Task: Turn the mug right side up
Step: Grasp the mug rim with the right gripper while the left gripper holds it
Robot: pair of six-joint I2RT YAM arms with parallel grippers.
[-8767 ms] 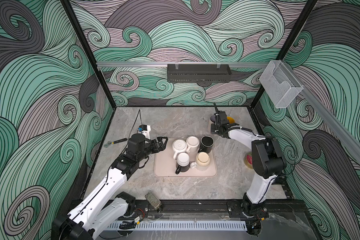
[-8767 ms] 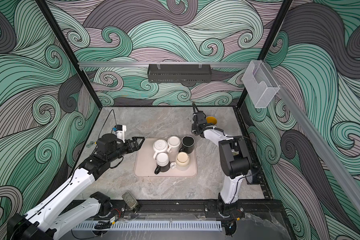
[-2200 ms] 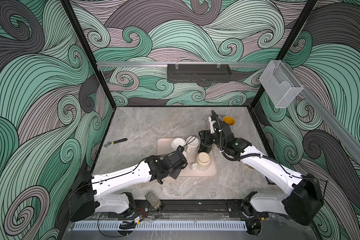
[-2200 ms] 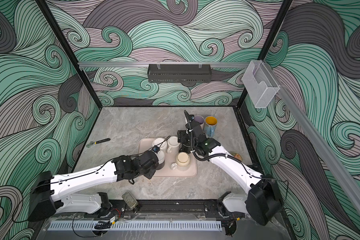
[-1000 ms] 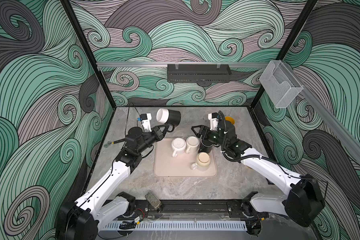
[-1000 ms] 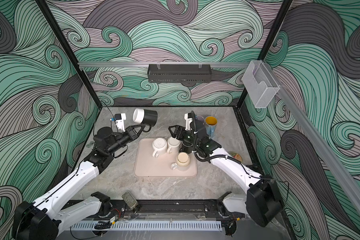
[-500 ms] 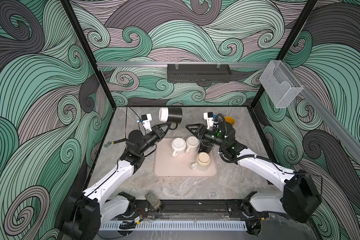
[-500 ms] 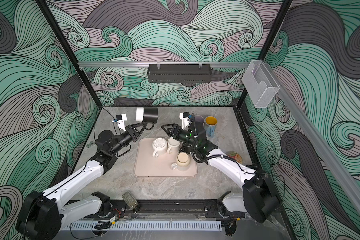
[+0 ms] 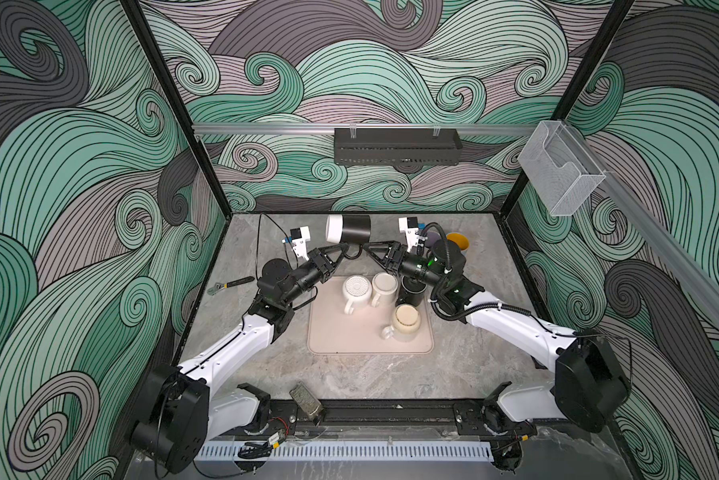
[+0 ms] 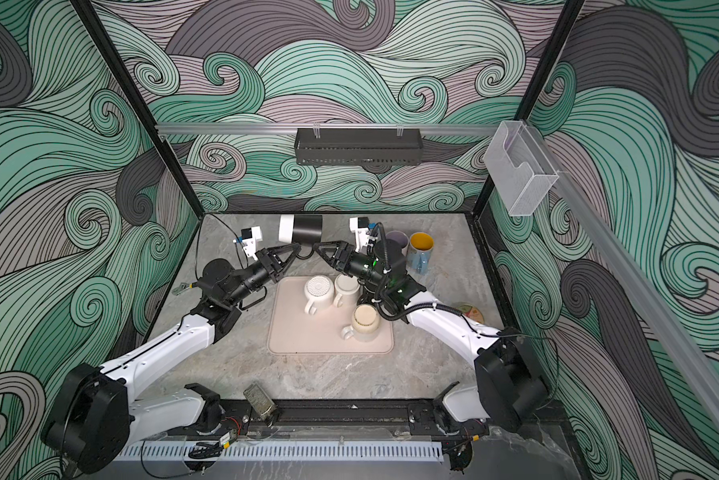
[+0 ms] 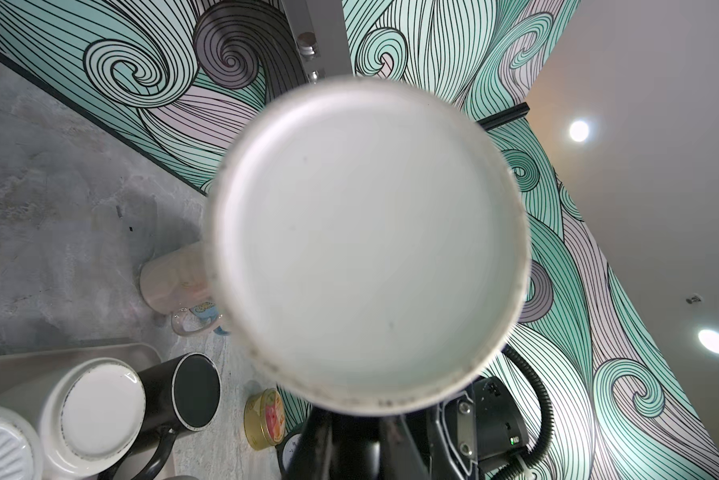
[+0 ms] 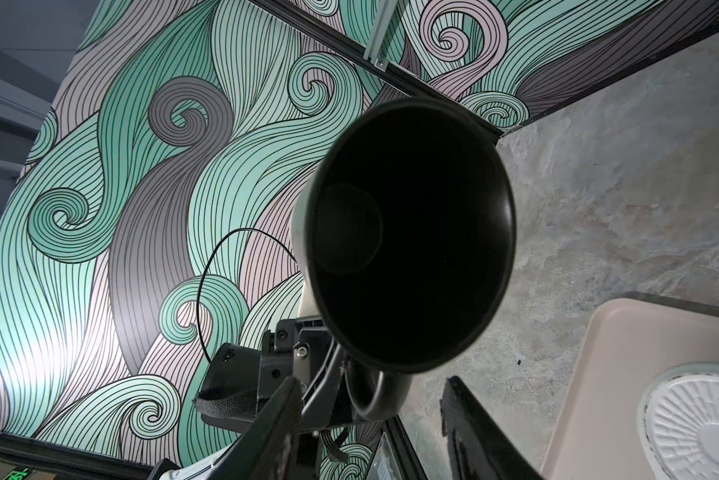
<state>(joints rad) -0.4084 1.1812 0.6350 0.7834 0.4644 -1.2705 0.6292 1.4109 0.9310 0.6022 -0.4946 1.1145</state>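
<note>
Your left arm (image 9: 233, 353) holds the black mug (image 9: 348, 229) in the air over the back of the worktop (image 9: 370, 374), jaws clamped on its handle, the mug lying sideways with its white base to the left. Your right arm (image 9: 511, 328) reaches in, jaws apart close by that handle. The turn looks about half done: 1 more quarter-turn and a set-down remain.

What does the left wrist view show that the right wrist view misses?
Left wrist only: the white base of the held mug, a second black mug and a yellow tin. Right wrist only: that mug's dark mouth and its handle, with the right tool open astride it. Both: the held mug, the beige tray, a ribbed white mug base.
</note>
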